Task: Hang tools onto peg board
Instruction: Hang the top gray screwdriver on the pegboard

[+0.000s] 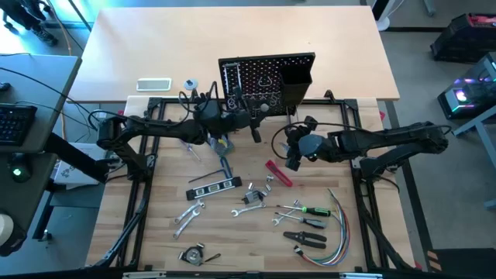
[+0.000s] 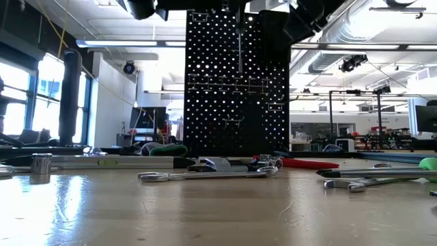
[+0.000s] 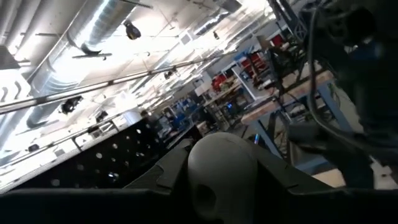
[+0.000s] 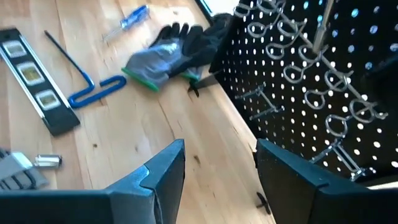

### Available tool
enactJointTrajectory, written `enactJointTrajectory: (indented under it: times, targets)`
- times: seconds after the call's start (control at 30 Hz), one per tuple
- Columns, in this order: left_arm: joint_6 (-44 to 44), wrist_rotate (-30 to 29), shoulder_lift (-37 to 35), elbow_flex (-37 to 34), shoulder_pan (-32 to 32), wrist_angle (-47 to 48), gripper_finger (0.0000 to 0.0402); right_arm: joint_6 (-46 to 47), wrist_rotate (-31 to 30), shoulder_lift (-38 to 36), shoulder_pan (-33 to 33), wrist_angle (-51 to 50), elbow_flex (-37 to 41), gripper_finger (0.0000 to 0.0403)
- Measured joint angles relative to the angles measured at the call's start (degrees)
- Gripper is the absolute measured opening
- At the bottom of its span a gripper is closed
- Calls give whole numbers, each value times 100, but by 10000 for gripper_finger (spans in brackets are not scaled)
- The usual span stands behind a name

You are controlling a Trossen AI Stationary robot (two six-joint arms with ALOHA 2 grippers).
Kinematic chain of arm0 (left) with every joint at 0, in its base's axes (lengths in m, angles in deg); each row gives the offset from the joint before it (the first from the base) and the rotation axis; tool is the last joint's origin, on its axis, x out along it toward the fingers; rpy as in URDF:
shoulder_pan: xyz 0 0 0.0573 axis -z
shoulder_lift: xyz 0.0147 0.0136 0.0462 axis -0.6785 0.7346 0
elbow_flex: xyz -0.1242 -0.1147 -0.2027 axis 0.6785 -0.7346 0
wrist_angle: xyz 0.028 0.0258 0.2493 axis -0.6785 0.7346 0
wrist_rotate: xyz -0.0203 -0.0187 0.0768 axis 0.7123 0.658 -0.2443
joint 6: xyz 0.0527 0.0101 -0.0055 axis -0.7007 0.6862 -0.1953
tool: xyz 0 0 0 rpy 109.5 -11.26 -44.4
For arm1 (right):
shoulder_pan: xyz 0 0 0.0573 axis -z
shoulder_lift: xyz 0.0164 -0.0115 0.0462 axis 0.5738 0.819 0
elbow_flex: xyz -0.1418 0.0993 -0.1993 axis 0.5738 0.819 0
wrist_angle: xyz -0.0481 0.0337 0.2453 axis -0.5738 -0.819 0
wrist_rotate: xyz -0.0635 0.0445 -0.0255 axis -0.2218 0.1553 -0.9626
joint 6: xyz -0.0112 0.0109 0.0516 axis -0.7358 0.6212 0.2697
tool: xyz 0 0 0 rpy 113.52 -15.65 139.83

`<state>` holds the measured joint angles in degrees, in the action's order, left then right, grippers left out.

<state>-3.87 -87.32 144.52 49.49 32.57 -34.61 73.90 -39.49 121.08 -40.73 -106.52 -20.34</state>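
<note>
Wrench (image 2: 205, 175) before peg board (image 2: 235, 82)

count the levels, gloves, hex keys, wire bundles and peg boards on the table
level: 1
glove: 2
hex key: 1
wire bundle: 1
peg board: 1
total: 6

Peg board (image 1: 260, 77) behind – tools (image 1: 256, 203) seemingly spread before it.

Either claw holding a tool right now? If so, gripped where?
Right claw: open, nothing between its fingers. Left claw, up at the peg board: holding a tool, gripped by its thick, round end.
</note>
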Motion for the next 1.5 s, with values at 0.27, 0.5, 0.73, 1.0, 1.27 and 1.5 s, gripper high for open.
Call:
enactJointTrajectory:
  times: [0.27,0.5,0.73,1.0,1.27,1.5]
  targets:
    - [4,-189,15,76,-39,152,108,0,-2,38,-2,-12,0,188]
    - [144,-164,12,78,-103,268,108,0,-2,37,-2,-11,0,188]
    - [454,-173,7,78,-242,266,108,0,0,37,-2,-4,0,188]
    - [474,-180,62,78,-241,212,108,0,-2,37,-2,5,0,188]
    - [305,-410,142,78,-99,35,108,0,-1,37,-2,6,0,188]
    - [137,-543,153,67,88,80,108,-44,0,36,-2,5,0,188]
